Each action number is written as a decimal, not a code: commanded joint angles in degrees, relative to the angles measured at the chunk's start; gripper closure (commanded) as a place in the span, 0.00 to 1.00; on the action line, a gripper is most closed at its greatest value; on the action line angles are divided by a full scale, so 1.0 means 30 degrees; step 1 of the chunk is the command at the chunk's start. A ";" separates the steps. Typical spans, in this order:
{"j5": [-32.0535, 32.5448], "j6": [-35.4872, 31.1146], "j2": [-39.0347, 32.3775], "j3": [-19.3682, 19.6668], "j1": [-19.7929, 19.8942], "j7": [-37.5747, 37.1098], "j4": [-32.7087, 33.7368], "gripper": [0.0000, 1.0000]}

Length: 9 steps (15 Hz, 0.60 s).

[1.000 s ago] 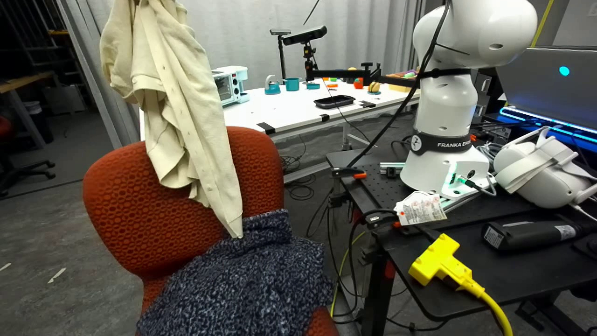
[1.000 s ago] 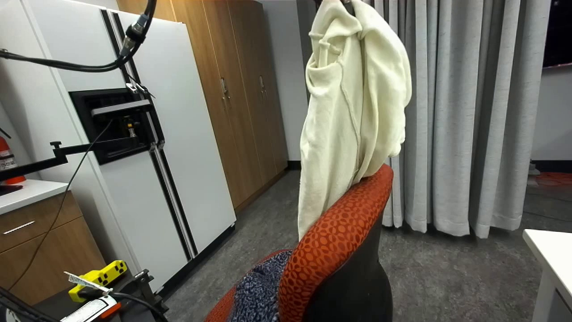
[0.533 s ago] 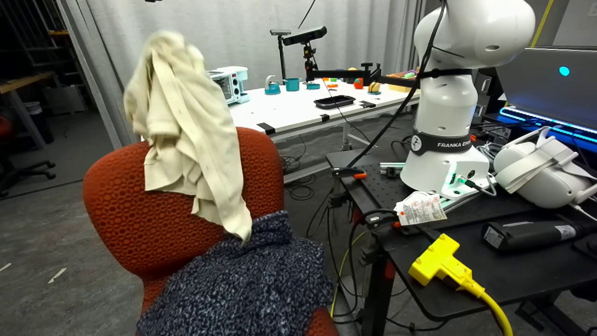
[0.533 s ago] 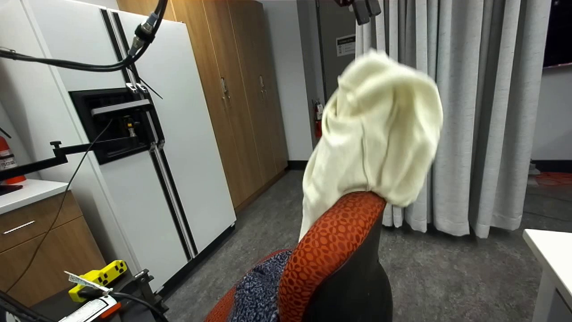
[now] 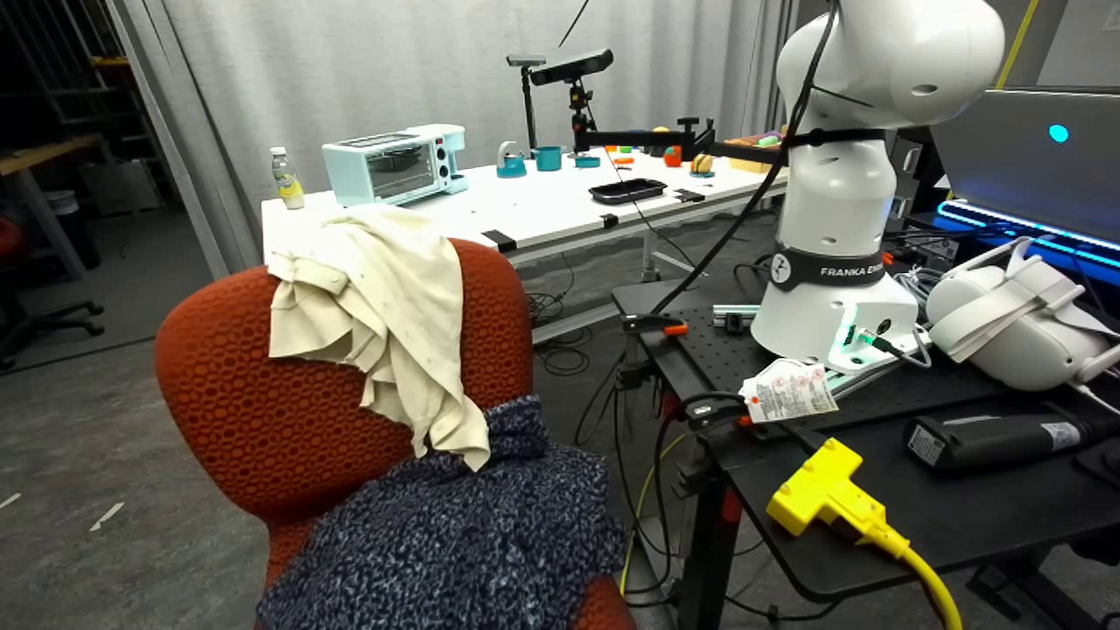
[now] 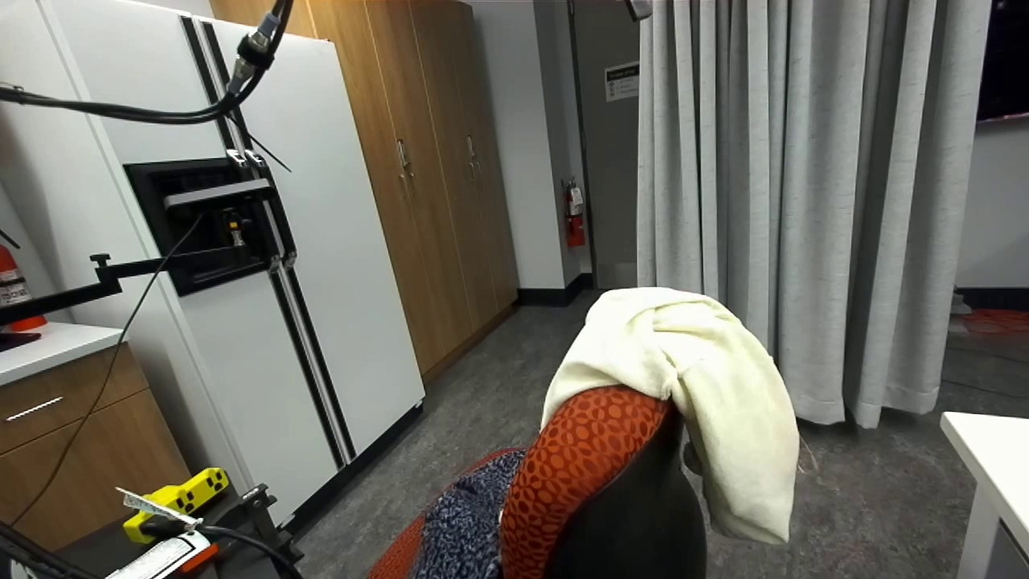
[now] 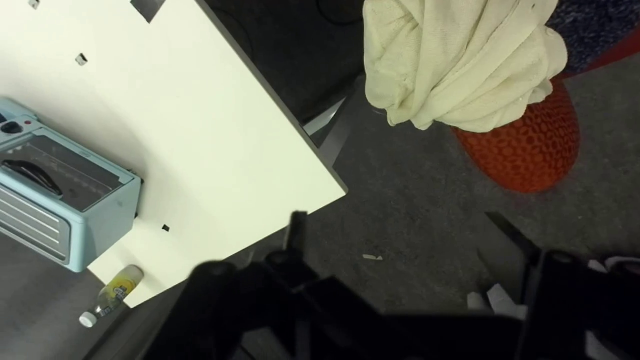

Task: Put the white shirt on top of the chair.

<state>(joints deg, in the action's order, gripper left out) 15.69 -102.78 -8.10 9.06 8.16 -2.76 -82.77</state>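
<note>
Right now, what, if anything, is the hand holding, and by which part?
Nothing is held: the hand is open, and the shirt lies apart from it, draped over the chair back.

In the wrist view, the table [image 7: 205, 125] is very bright, with a soft shadow next to the oven [image 7: 70, 185] on it. Beside the table, the floor [image 7: 420, 195] is dim; the gripper [image 7: 396, 217] is dark and out of focus.

In the wrist view we saw the tool [image 7: 393, 214] blurred and the shirt [image 7: 460, 60] cut off by the top edge. In both exterior views the bottom edge cropped the chair [image 5: 254, 385]. We found the sign [image 6: 622, 82] too small to read.
</note>
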 commanded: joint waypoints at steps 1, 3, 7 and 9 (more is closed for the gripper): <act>0.0081 -0.0456 0.0133 -0.0055 0.0024 0.0520 0.0231 0.00; -0.0681 -0.1329 0.0180 -0.0100 0.0124 0.0453 0.0034 0.00; -0.3294 -0.3300 0.0304 -0.0152 0.0232 0.0138 -0.0508 0.00; -0.4390 -0.3657 0.0311 -0.0146 0.0236 0.0353 -0.0602 0.00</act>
<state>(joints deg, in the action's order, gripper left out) 7.22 -111.39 -8.13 8.99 8.24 -2.62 -83.17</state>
